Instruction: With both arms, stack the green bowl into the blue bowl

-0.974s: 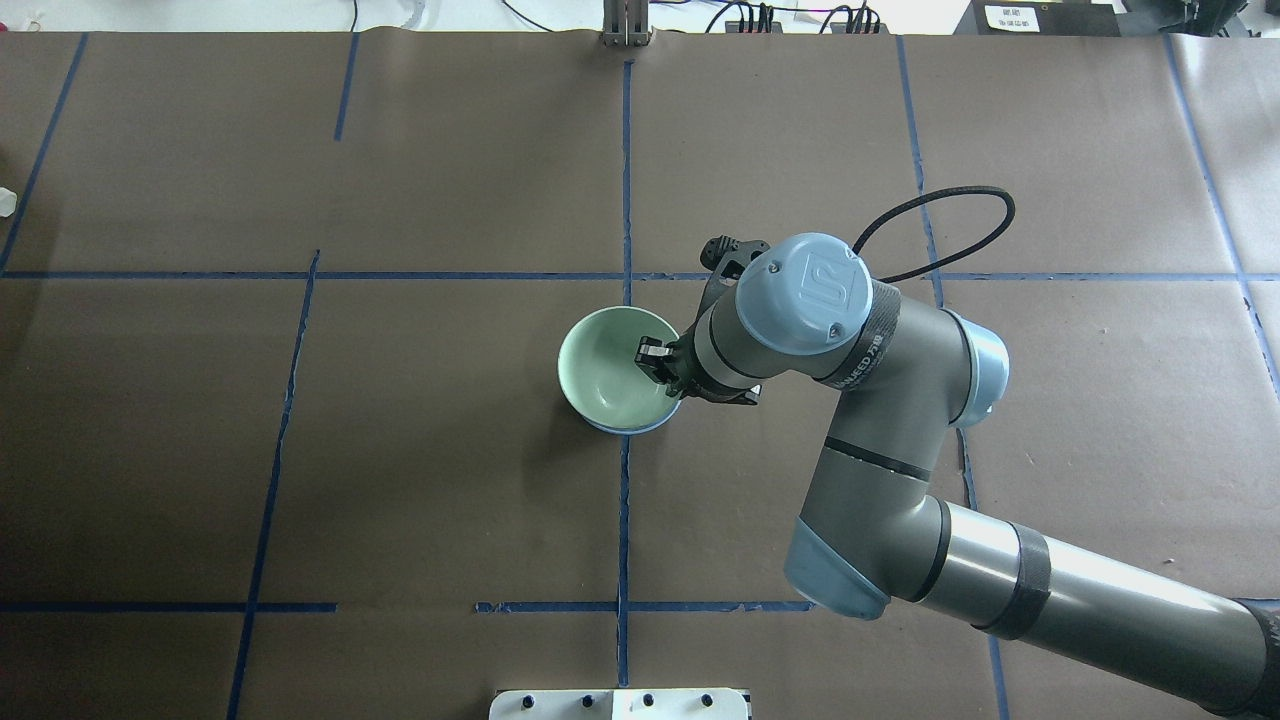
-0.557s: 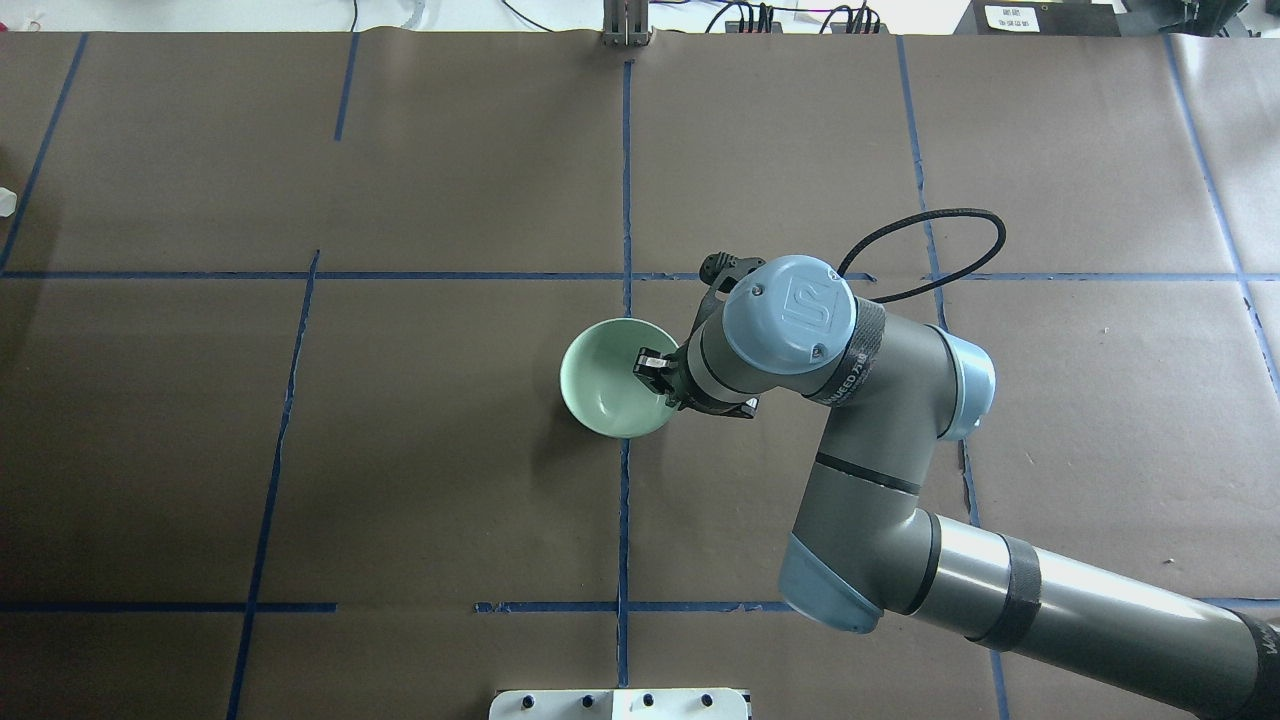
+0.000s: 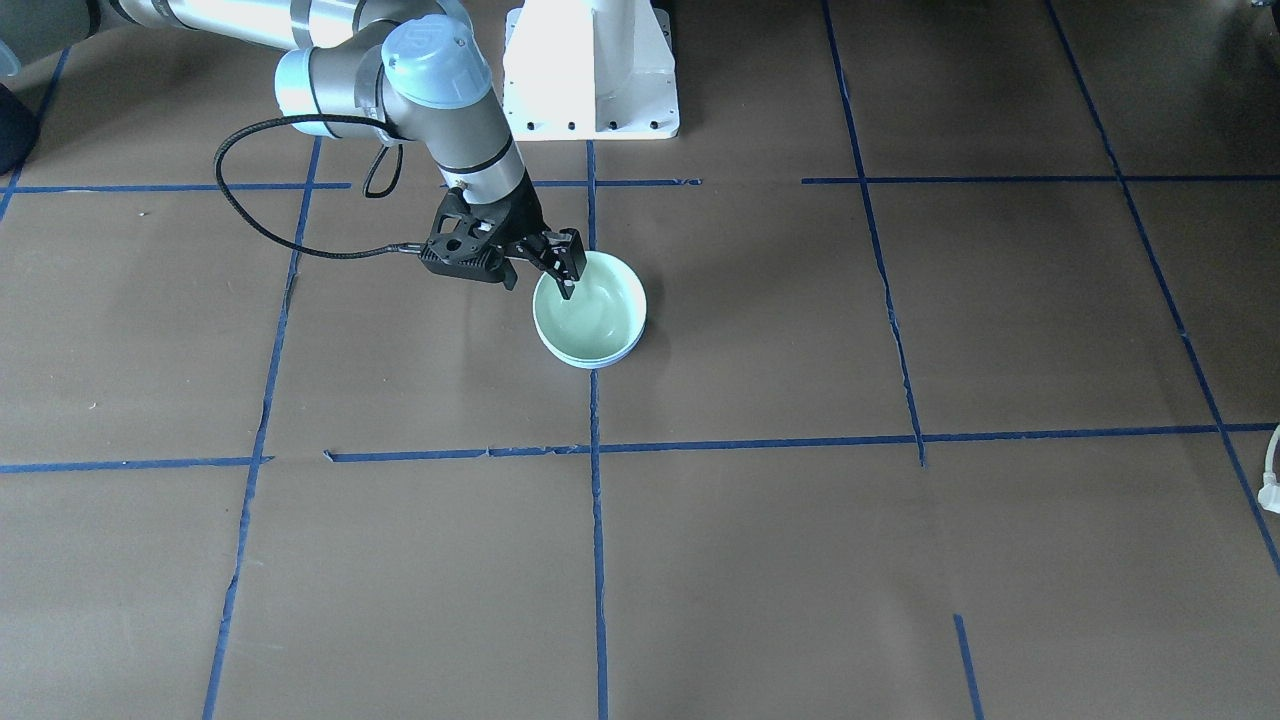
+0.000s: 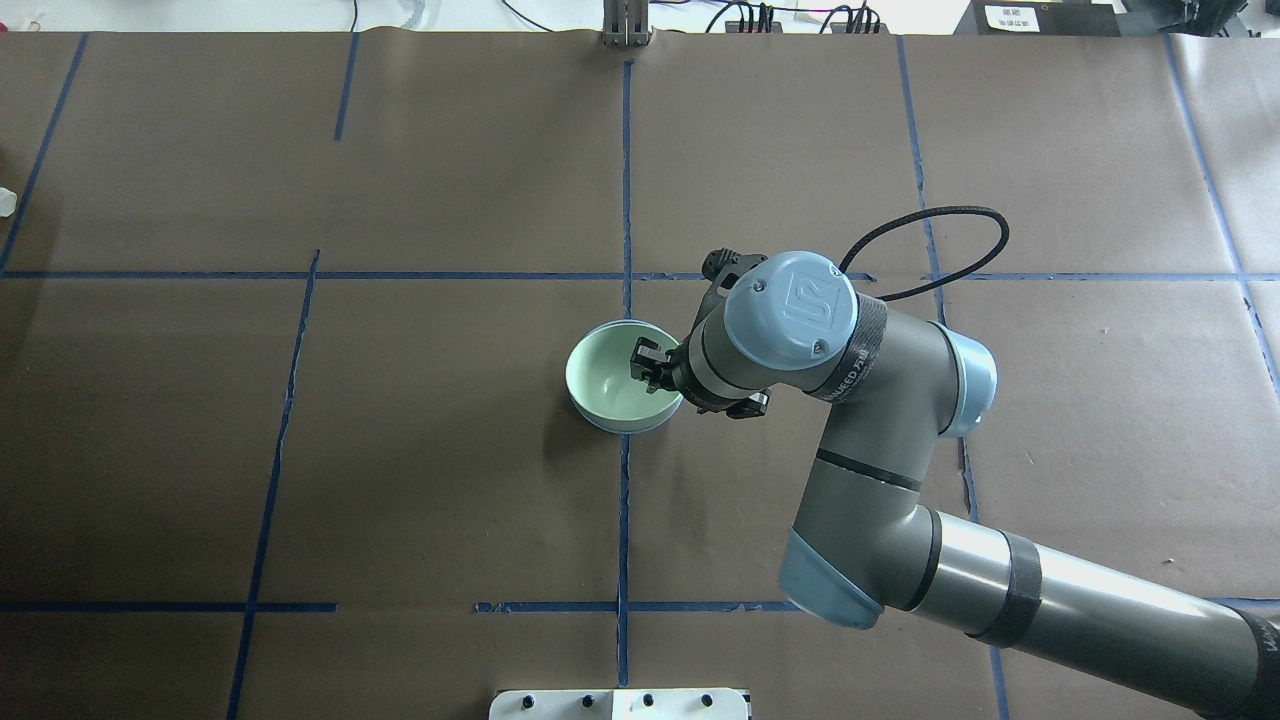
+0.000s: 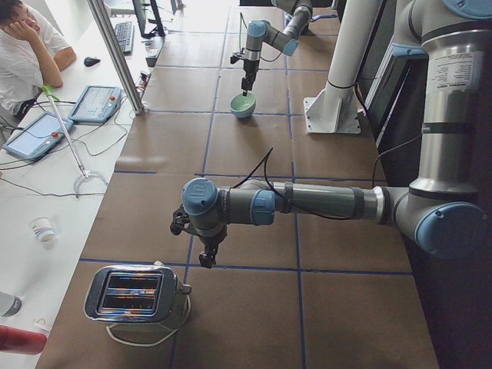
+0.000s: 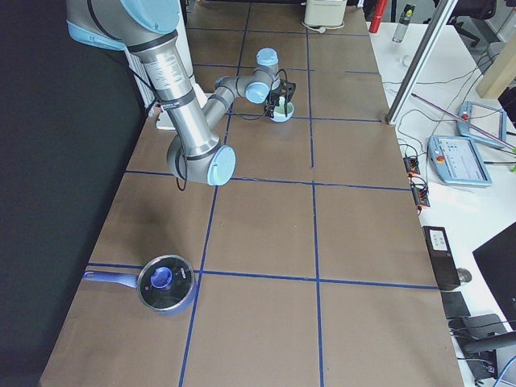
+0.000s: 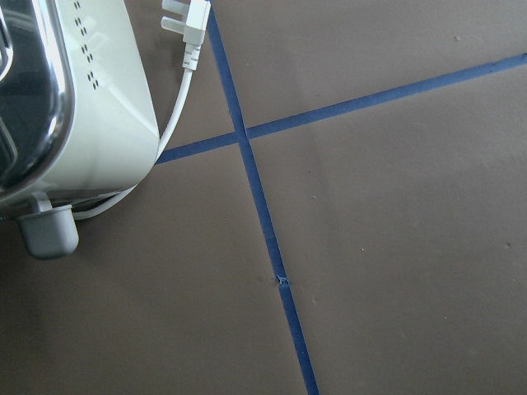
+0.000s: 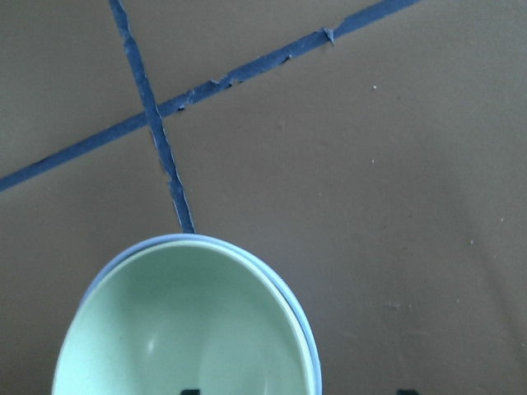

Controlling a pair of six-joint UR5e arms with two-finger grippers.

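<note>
The green bowl (image 4: 612, 392) sits nested inside the blue bowl (image 4: 630, 429) near the table's middle, on the blue tape line. Only a thin blue rim shows under it, also in the front view (image 3: 600, 364) and the right wrist view (image 8: 313, 354). My right gripper (image 4: 655, 368) straddles the green bowl's (image 3: 590, 318) near rim, one finger inside. In the right wrist view the two fingertips stand wide apart astride the green bowl's rim, so it is open. My left gripper (image 5: 206, 257) hangs far off by a toaster; I cannot tell its state.
A chrome toaster (image 5: 138, 296) with a white cable stands at the table's left end, close under the left wrist camera (image 7: 58, 99). A blue lidded pot (image 6: 165, 282) lies at the right end. The white pedestal (image 3: 592, 70) stands behind the bowls. An operator (image 5: 23, 54) sits beside the table.
The right arm has let go of the green bowl in the blue bowl, where it now sits level. The fingers have parted from the rim.
</note>
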